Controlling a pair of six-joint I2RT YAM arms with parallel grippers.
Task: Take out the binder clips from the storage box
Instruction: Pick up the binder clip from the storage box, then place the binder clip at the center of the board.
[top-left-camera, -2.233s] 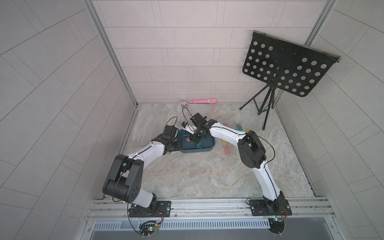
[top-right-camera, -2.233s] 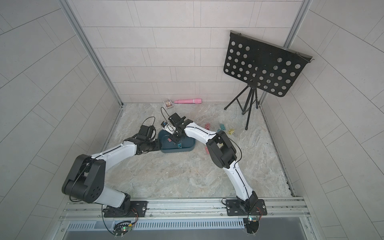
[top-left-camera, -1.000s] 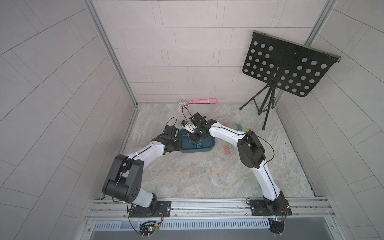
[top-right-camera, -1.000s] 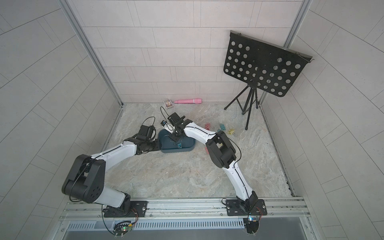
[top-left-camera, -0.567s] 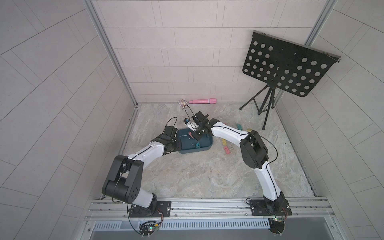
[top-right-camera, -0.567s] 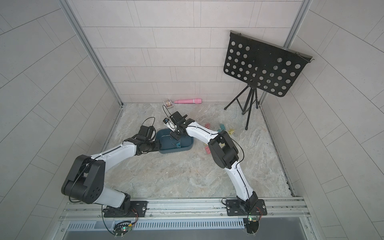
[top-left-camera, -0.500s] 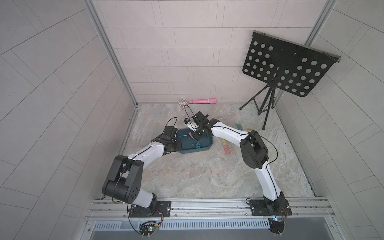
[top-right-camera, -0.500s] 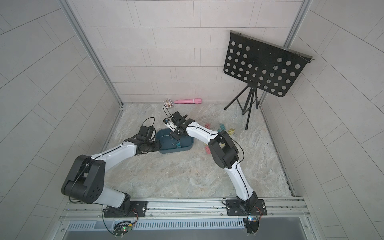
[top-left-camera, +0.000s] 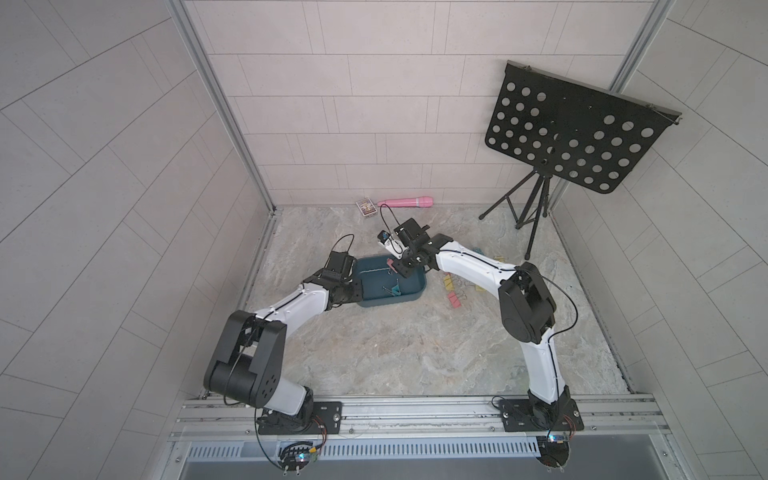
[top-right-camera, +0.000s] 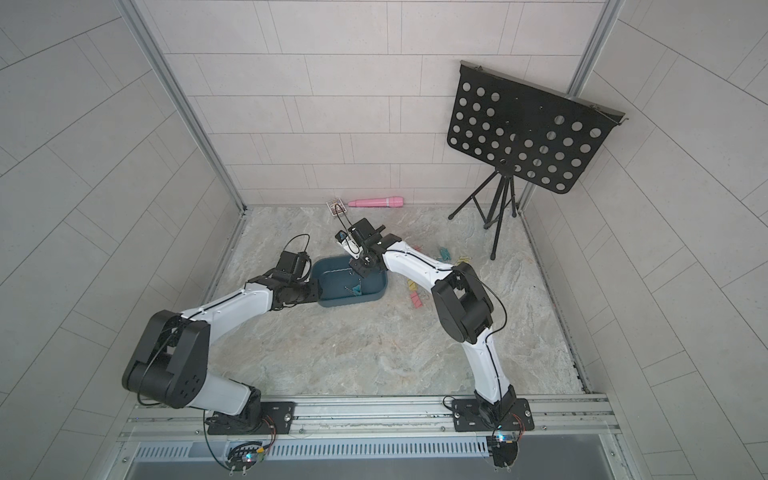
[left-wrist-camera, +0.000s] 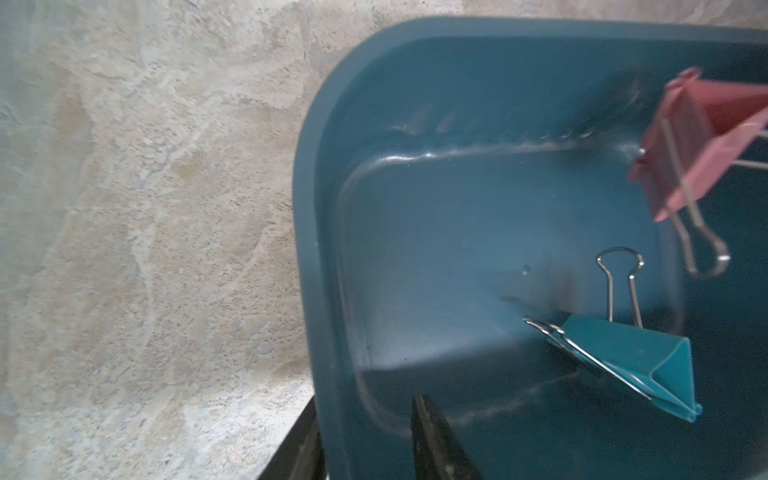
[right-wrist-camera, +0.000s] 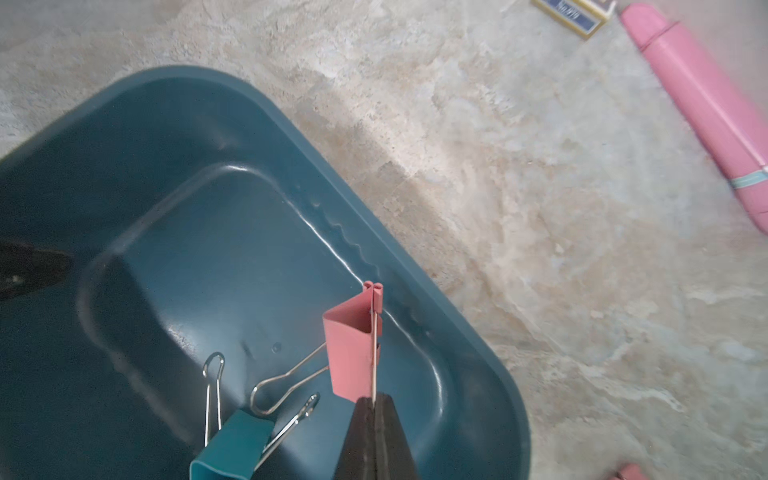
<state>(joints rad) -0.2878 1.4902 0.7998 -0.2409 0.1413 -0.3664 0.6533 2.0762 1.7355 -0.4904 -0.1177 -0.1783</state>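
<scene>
- R claw clenched on one wire handle of the pink clip; clip body hangs free past the tips, over the box, close to its far long wall; not yet clear of the rim.
- L claw clamped on the box's short-end wall, one finger inside, one outside; prob. there to brace it.
- Teal clip lies on the box floor, the only one seen inside; other clips sit on the worktop just past the box's opposite end.
- Risk 1: grip is on thin round wire only; a quick swing could make the clip pivot or slip out & drop back into the box.
- Risk 2: pink clip's spare handle loop dangles right by the teal clip's handles; a low sideways exit could hook them & drag both.
- Risk 3: hanging body may catch the box wall if carried out too low; the box could jerk against L claw's hold.
- Risk 4: dropping it onto the pile beside the box may scatter those clips.
</scene>
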